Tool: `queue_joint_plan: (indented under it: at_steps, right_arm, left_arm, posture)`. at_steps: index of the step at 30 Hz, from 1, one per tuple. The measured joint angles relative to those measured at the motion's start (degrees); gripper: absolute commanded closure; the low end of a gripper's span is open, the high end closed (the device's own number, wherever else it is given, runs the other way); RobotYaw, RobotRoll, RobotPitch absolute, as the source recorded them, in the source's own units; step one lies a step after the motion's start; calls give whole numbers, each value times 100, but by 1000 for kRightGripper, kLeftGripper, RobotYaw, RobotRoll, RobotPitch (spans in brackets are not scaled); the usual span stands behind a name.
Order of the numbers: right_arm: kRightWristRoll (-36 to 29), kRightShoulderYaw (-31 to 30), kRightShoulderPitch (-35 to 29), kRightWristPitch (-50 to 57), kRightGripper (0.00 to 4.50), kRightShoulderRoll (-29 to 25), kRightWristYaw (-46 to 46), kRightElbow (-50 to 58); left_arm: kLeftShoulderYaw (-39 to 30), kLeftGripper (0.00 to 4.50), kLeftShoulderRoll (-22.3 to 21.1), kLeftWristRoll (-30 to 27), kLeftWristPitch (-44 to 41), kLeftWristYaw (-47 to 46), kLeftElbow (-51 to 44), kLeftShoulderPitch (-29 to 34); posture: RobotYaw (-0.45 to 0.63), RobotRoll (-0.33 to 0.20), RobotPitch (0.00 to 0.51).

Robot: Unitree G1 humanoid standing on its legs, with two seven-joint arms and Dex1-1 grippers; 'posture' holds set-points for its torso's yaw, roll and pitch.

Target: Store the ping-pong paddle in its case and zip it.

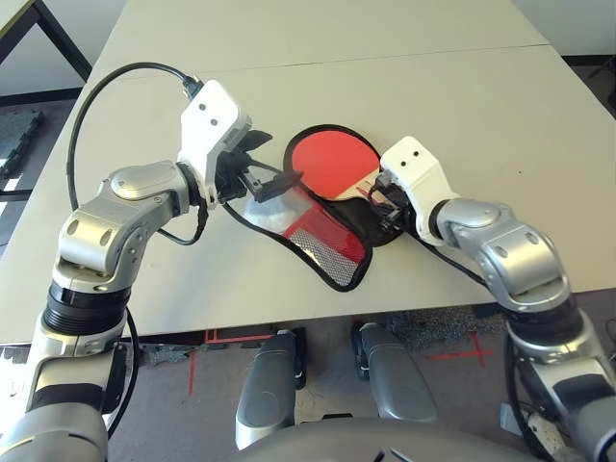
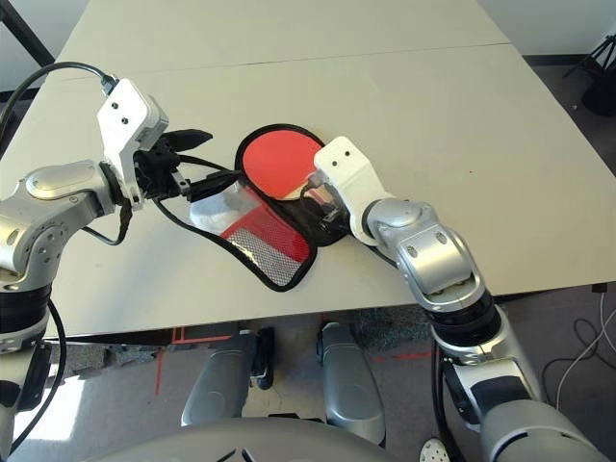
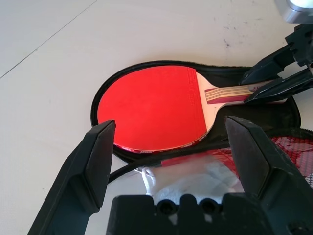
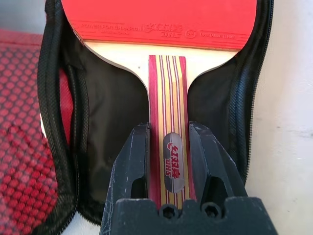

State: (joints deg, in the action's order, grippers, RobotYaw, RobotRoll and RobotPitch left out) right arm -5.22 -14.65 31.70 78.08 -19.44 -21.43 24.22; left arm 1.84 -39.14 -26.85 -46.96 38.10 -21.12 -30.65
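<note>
The red-faced, wooden-handled ping-pong paddle point(image 1: 332, 164) is seen lying in the unzipped black-and-red fabric case point(image 1: 332, 252), mid-table point(image 1: 500, 106). Its striped handle is clamped by the right gripper point(image 4: 167, 147). The left gripper point(image 3: 171, 147) is spread wide, empty, above the limp mesh flap. Paddle judged stiff and light; flap floppy, best pinched at its piped edge.

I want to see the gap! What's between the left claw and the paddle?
In the left wrist view, the case's black edge and its clear, folded-open flap lie between the open left claw and the paddle.
</note>
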Motion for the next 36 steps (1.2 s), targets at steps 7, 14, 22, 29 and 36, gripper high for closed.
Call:
queue_joint_plan:
  at_steps: [7,14,22,29,36]
  right_arm:
    - [-84,180,140,40,3470,240,146,-245]
    - [-507,657,141,68,1366,359,-3,-222]
    - [-1619,1616,140,-102,24,-381,-1046,42]
    - [-1861,2172,710,-677,24,-620,-1134,-761]
    - [-1913,2491,1154,-885,24,-699,-945,-1363]
  left_arm:
    - [32,0,17,2,0,2,-5,-2]
    - [-26,0,-184,-9,-8,59,-28,-3]
    - [-950,0,-1450,-7,-23,533,236,67]
    - [-1387,0,-1955,227,405,773,971,814]
    - [-1353,0,-1546,329,685,747,1248,1224]
  posture:
    - [77,0,203]
    - [83,0,202]
    - [97,0,195]
    - [100,0,190]
    - [91,0,184]
